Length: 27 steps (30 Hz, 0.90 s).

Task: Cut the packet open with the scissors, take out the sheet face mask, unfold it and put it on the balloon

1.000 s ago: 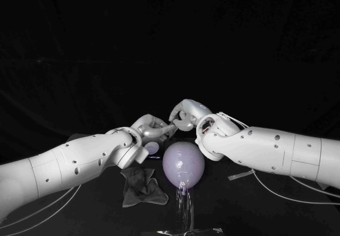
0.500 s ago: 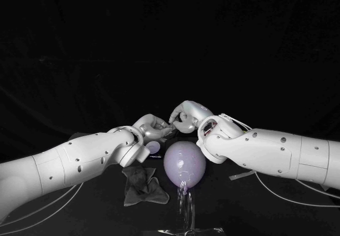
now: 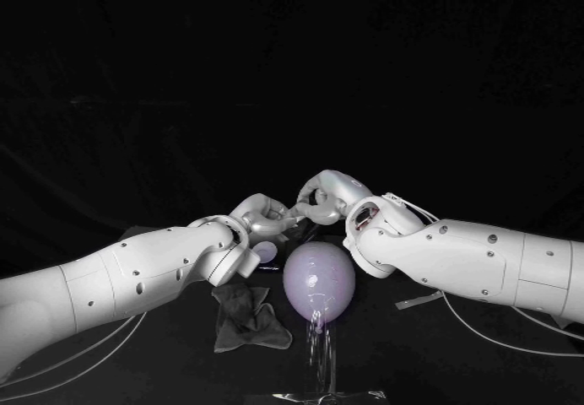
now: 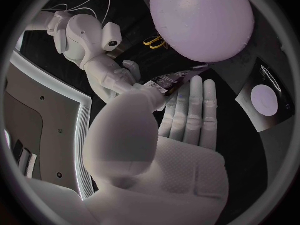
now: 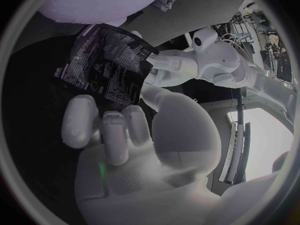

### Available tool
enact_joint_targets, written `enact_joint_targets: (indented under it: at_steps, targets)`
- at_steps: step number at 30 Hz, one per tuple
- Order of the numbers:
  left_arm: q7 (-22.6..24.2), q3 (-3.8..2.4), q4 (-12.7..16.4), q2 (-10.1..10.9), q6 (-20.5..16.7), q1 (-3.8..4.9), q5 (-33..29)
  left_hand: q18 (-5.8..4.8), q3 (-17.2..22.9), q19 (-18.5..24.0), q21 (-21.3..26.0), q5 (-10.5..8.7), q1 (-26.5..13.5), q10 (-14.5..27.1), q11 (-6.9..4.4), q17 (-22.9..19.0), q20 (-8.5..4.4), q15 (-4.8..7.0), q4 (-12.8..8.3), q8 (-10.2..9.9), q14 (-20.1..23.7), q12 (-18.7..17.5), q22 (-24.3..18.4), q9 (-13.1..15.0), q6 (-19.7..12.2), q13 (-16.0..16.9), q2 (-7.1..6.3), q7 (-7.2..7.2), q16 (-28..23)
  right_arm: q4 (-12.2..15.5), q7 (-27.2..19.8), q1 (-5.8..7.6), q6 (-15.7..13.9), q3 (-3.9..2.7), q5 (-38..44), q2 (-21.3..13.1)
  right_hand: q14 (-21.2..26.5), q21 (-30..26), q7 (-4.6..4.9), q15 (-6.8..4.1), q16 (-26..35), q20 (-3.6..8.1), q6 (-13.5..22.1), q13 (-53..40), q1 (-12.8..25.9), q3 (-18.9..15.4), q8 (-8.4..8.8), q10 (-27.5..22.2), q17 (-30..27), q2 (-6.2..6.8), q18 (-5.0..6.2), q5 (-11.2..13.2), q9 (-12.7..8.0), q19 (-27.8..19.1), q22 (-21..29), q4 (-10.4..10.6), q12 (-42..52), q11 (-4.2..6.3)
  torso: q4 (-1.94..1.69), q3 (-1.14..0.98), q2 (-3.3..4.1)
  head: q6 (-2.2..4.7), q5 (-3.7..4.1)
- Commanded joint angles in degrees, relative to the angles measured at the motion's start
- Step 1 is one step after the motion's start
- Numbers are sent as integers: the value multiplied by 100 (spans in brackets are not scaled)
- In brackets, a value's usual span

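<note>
Left hand point(image 3: 266, 216), right hand point(image 3: 331, 195) drifted rightward — fingers point(image 4: 195, 102) seemingly pinching packet point(image 5: 106, 65).

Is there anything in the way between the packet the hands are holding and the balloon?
Nothing visible does. The left hand and right hand hold the packet close to the balloon, with open space between. The dark cloth lies lower, beside the balloon, out of that path.

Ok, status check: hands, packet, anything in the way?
Left hand and right hand both hold packet, by balloon. Scissors lie unheld. Grey cloth beside balloon, not blocking.
</note>
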<state>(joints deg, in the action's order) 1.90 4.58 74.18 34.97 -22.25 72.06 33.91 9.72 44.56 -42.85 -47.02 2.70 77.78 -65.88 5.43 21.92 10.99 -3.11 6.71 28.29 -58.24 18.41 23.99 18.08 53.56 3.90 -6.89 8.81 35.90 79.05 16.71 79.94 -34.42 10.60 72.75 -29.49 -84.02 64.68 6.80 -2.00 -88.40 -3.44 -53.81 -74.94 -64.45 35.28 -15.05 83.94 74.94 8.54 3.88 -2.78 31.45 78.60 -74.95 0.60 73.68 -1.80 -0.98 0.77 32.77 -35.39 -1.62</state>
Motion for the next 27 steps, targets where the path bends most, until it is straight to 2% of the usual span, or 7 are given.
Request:
enact_joint_targets:
  at_steps: [1, 5, 8, 13, 17, 21, 27]
  targets:
    - [157, -10, 35, 9, -81, 13, -115, 22, 69, 62, -71, 9, -143, -81, -4, 5, -4, 11, -22, 149, -50, -33, 47, 130, 33, 6, 0, -25, 38, -41, -176, -9, -243, 5, 79, -35, -420, -353, 126, 116, 106, -87, 210, -567, -64, -189, 196, -98, 893, 173, 123, 2, -109, -198, -734, 42, -334, -129, 0, 1, 3, -12, -17]
    - [165, -10, 64, 19, -93, 13, -122, 46, 88, 50, -120, 8, -332, -207, -53, 32, 12, 52, -2, 236, -152, -11, 71, 174, 105, 23, 0, -83, 106, -46, -176, -20, -285, 9, 118, -75, -360, -614, 181, 165, 179, -131, 345, -449, -90, -274, 319, -234, 739, 205, 165, 1, -163, -338, -667, 60, -580, -180, 4, 1, 2, -19, -29]
    - [175, -10, 98, 29, -147, 14, -114, 62, 114, 23, -138, 9, -461, -288, -85, 52, 19, 84, 20, 290, -214, -6, 74, 204, 142, 32, 10, -120, 143, -45, -111, -35, -274, 11, 164, -112, -257, -998, 243, 229, 287, -196, 516, -278, -115, -395, 474, -458, 510, 228, 224, 0, -224, -552, -572, 117, -926, -249, 0, 0, 1, -21, -42]
    - [182, -10, 156, 43, -290, 15, -50, 72, 169, 0, -148, 11, -526, -322, -102, 62, 16, 102, -7, 315, -239, -19, 73, 219, 150, 32, 16, -137, 155, -34, 82, -59, -234, 13, 234, -168, -173, -1253, 291, 281, 351, -259, 629, -165, -128, -523, 587, -637, 364, 233, 267, 4, -262, -700, -515, 220, -1122, -299, 1, 1, 0, -26, -77]
    - [183, -10, 196, 44, -439, 16, 58, 75, 280, -24, -175, 12, -610, -363, -118, 73, 0, 119, -100, 343, -264, -43, 81, 235, 160, 31, -6, -151, 163, -20, 314, -75, -129, 14, 279, -204, -153, -1303, 296, 296, 353, -292, 577, -134, -116, -619, 589, -693, 344, 231, 285, -2, -257, -727, -509, 325, -1138, -308, 0, 2, -2, -36, -95]
    - [162, -10, 217, 37, -574, 17, 126, 74, 400, -32, -211, 12, -702, -391, -122, 78, -19, 124, -200, 362, -275, -73, 96, 245, 163, 29, -19, -153, 161, 10, 484, -84, -33, 15, 293, -232, -141, -1333, 288, 291, 359, -306, 534, -110, -181, -637, 569, -721, 320, 227, 299, -13, -247, -736, -506, 337, -1148, -299, -3, 4, -2, -42, -102]
    - [110, -9, 226, 32, -782, 19, 176, 72, 510, -27, -246, 13, -804, -412, -122, 84, -32, 126, -291, 375, -283, -103, 112, 251, 162, 27, -12, -151, 158, 135, 688, -95, 225, 17, 297, -314, -79, -1544, 303, 303, 409, -348, 767, 45, -378, -739, 639, -888, 196, 293, 351, -38, -262, -822, -461, 329, -1326, -314, -1, 4, -2, -45, -120]
